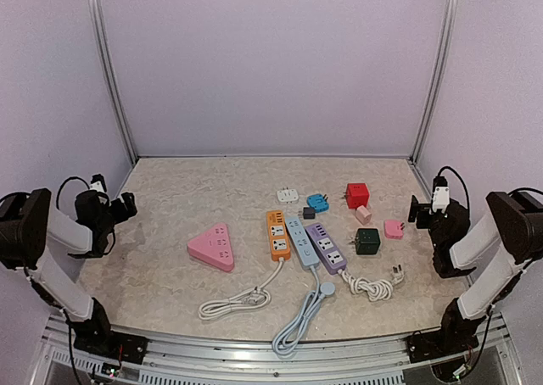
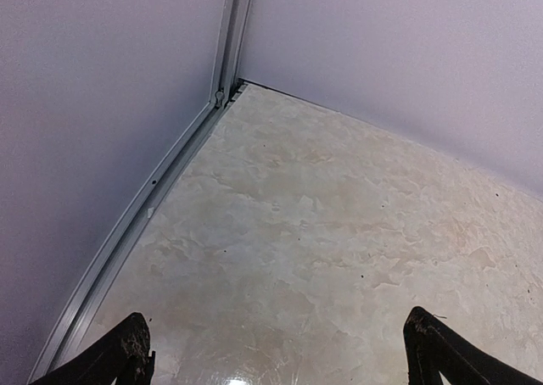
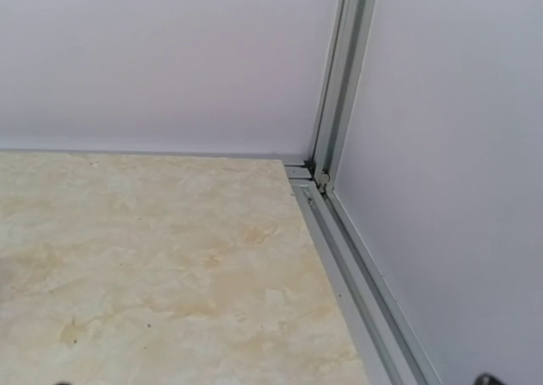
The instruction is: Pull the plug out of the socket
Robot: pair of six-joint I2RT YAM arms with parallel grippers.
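The left gripper (image 1: 127,205), at frame left, and the right gripper (image 1: 415,210), at frame right, are held fully spread and empty. The orange power strip (image 1: 277,235), blue power strip (image 1: 299,231) and purple power strip (image 1: 327,248) are laid side by side at centre. A black plug (image 1: 309,213) is located just above them.
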